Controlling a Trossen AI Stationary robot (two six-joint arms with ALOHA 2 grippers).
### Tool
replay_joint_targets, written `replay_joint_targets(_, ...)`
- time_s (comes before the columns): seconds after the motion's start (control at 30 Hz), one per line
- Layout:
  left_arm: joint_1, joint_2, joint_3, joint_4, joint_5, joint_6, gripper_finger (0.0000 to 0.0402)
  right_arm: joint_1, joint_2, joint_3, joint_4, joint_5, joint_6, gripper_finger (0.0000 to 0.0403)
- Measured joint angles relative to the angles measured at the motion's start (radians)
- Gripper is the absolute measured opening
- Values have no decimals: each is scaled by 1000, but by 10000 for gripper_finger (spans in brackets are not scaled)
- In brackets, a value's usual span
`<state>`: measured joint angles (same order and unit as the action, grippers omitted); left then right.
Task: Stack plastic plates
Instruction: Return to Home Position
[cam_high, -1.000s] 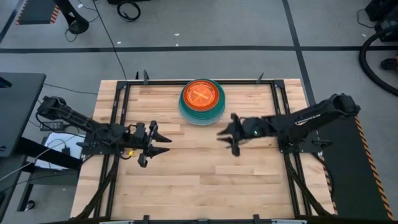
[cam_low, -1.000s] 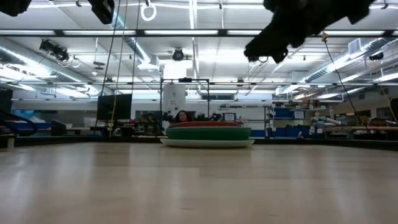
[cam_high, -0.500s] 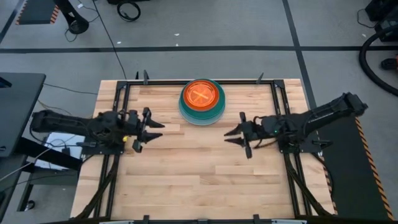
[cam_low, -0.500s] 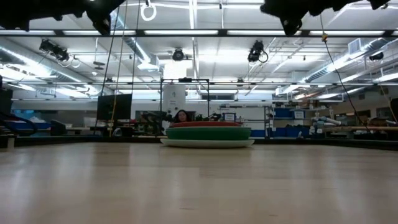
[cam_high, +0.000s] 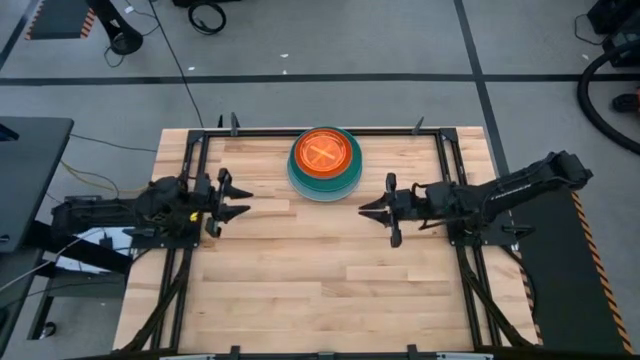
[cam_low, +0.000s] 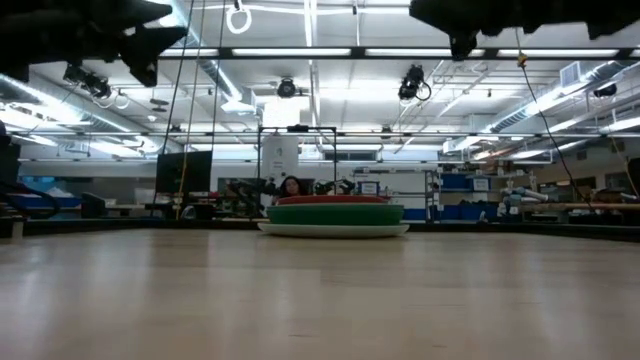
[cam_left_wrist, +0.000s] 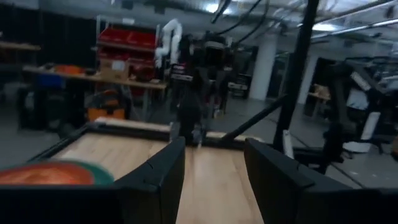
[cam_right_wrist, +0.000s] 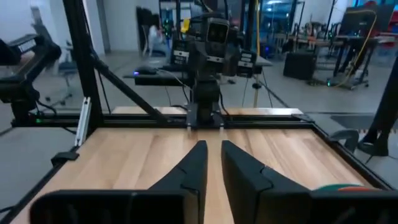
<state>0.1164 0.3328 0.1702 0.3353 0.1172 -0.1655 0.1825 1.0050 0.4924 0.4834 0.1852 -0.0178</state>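
The plastic plates sit as one stack (cam_high: 325, 163) near the middle of the table's far edge, a translucent orange plate on top and teal and light blue rims below. The low view shows the stack (cam_low: 333, 215) resting flat on the wood, with red, green and pale layers. My left gripper (cam_high: 243, 201) hovers open to the stack's left and nearer; its own view (cam_left_wrist: 214, 146) has the stack (cam_left_wrist: 50, 173) off to one side. My right gripper (cam_high: 363, 210) hovers to the stack's right and nearer, with a narrow gap between its fingers (cam_right_wrist: 213, 146). Both point toward the table's middle.
A black metal frame (cam_high: 190, 170) runs along the table's edges. Bare wood (cam_high: 320, 280) fills the near half of the table. Cables and equipment lie on the floor beyond the far edge. The low view looks into a workshop room behind the table.
My left gripper has drawn back toward the table's left edge and a little toward the far edge. My right gripper has pulled back slightly toward the right edge and risen, leaving the top of the low view. The stack has stayed put.
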Motion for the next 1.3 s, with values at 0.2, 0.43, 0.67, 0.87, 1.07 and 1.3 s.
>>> replay_joint_targets(0.2, 16, -8, -1, -84, -1, -8, 172, 0, 1, -179, 186, 6, 95, 29)
replay_joint_targets(0.43, 15, -8, -2, -137, -1, -20, 172, -15, -37, -264, 280, 58, 130, 18)
replay_joint_targets(0.67, 14, -21, -86, -11, 0, -52, 172, -60, -186, -266, 182, 50, 149, 17)
replay_joint_targets(0.87, 14, -62, -114, -16, 16, -59, 172, -113, -353, -266, -20, 50, 150, 17)
replay_joint_targets(1.07, 6, -140, -114, -69, 77, -53, 172, -103, -530, -266, -192, 49, 148, 17)
replay_joint_targets(1.3, -31, -242, -114, -162, 66, -37, 172, -3, -691, -266, -361, 162, 108, 13)
